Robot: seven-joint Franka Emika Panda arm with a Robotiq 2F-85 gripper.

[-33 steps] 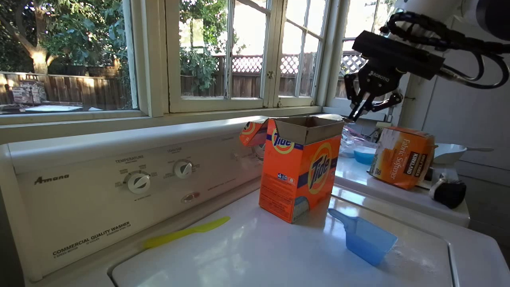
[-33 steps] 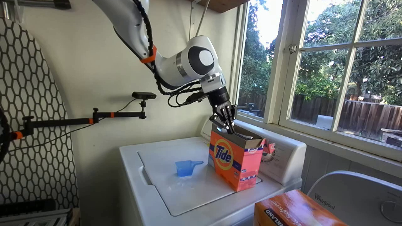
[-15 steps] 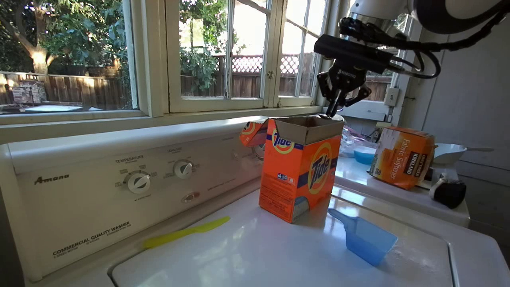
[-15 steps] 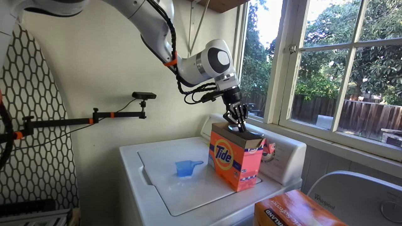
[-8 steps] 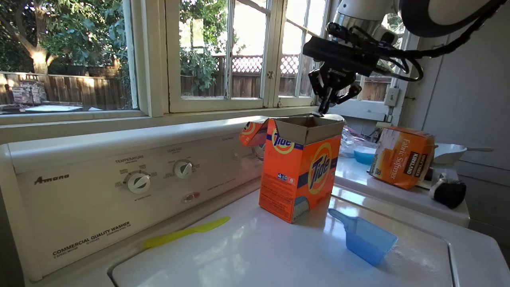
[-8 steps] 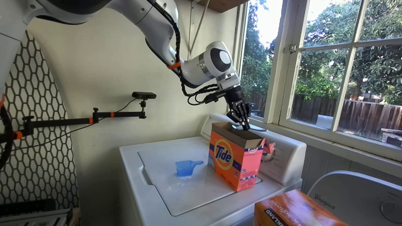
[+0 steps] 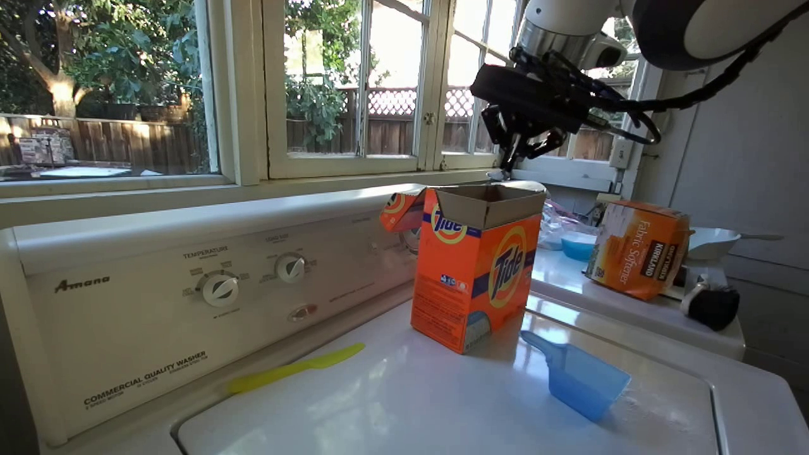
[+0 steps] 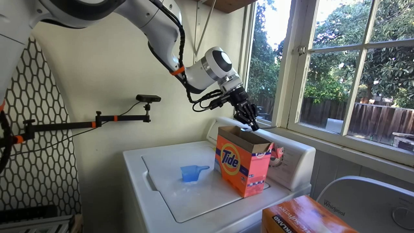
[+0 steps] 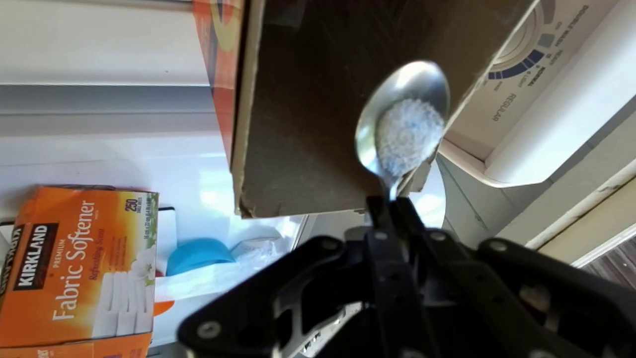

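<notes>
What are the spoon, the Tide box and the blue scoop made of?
Spoon: metal, most likely, with a polished finish, because its bowl shines silver.
Tide box: cardboard, it seems; smooth orange print outside, dull plain brown inside, with a frayed corner.
Scoop: probably plastic, since it looks smooth and a little see-through; I can't tell which kind.

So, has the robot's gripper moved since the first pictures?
Yes. The gripper, holding a spoon, has moved right and slightly up in an exterior view, judged against the Tide box, which has stayed put.
</notes>
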